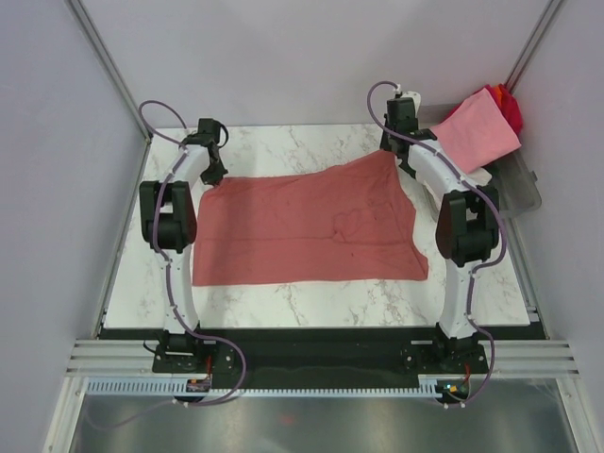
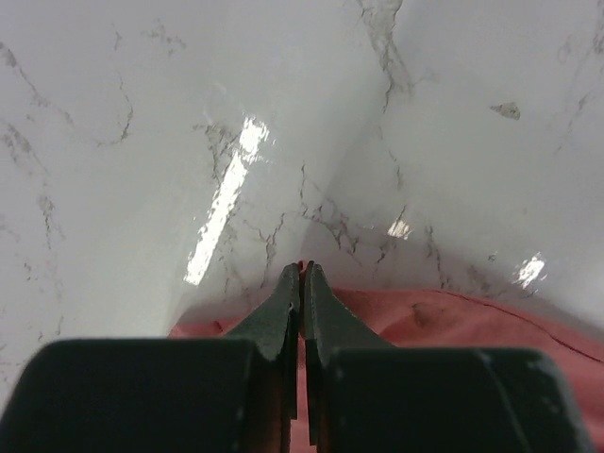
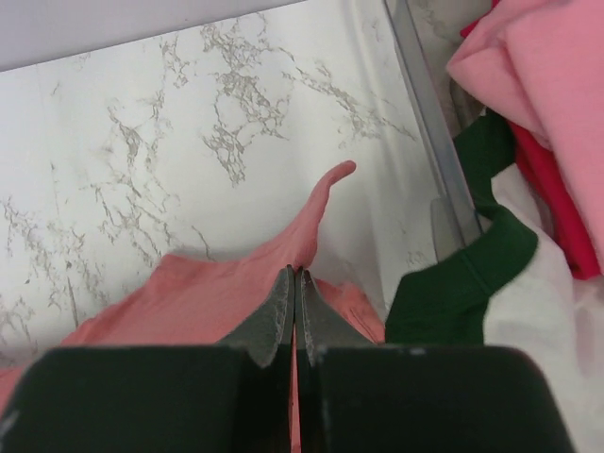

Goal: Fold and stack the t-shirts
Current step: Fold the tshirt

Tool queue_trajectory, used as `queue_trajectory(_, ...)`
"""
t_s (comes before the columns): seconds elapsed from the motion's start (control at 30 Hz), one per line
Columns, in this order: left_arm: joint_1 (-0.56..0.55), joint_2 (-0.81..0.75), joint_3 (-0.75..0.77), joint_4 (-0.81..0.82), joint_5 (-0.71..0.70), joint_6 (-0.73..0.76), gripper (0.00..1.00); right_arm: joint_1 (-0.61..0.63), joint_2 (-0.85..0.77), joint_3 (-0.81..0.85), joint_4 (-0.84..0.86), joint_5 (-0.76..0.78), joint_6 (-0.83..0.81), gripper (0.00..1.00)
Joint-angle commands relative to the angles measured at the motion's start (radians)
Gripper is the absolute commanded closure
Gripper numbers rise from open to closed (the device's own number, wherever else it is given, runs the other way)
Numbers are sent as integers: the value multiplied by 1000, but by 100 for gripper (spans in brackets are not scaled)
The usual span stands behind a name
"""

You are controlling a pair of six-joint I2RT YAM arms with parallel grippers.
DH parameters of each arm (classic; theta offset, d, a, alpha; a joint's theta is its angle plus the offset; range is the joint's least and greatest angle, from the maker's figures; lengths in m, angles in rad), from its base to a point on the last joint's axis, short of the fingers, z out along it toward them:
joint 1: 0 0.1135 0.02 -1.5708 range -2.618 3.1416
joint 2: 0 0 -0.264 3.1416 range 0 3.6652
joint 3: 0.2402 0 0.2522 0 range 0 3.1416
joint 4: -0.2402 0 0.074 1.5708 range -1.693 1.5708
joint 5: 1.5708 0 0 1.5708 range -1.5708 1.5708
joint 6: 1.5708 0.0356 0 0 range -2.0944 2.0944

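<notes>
The dusty brick-red t-shirt (image 1: 307, 226) lies spread across the marble table, folded into a rough rectangle. My left gripper (image 1: 215, 175) is shut on its far left corner; in the left wrist view the closed gripper (image 2: 301, 271) pinches the red cloth (image 2: 444, 316). My right gripper (image 1: 394, 153) is shut on its far right corner; in the right wrist view the closed gripper (image 3: 296, 275) holds the cloth (image 3: 208, 297), and a tip of fabric sticks up past it. The light pink shirt (image 1: 477, 130), bright red shirt (image 1: 511, 107), dark green shirt (image 3: 462, 283) and white shirt (image 3: 557, 349) sit in the tub.
The clear grey plastic tub (image 1: 522, 193) stands at the table's far right edge, its rim (image 3: 420, 94) close beside my right gripper. Pale walls enclose the table at the back and sides. A black rail runs along the near edge.
</notes>
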Motion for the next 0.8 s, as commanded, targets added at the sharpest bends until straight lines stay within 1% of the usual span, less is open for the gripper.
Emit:
queue_trajectory(0.0,-5,-117,-69,50,-34,34,98,-9,-118,-54,34,29,-6,100)
queue_trajectory(0.13,-15,-174,-143,105,-39,43,98,-11,-180,-118,40,23,-7,100)
queue_trajectory(0.23,-21,-201,-173,114,-43,44,98,-13,-224,-163,42,-4,-1,100)
queue_trajectory(0.33,-21,-246,-222,129,-58,35,98,-11,-252,-215,51,-43,2,100)
queue_trajectory(0.47,-21,-324,-300,183,-83,24,98,-9,-275,-264,54,-57,14,100)
queue_trajectory(0.57,-15,-371,-362,192,-112,9,98,-5,-303,-305,60,-79,16,100)
queue_trajectory(0.77,21,-450,-452,212,-68,-20,98,43,-365,-376,54,7,22,100)
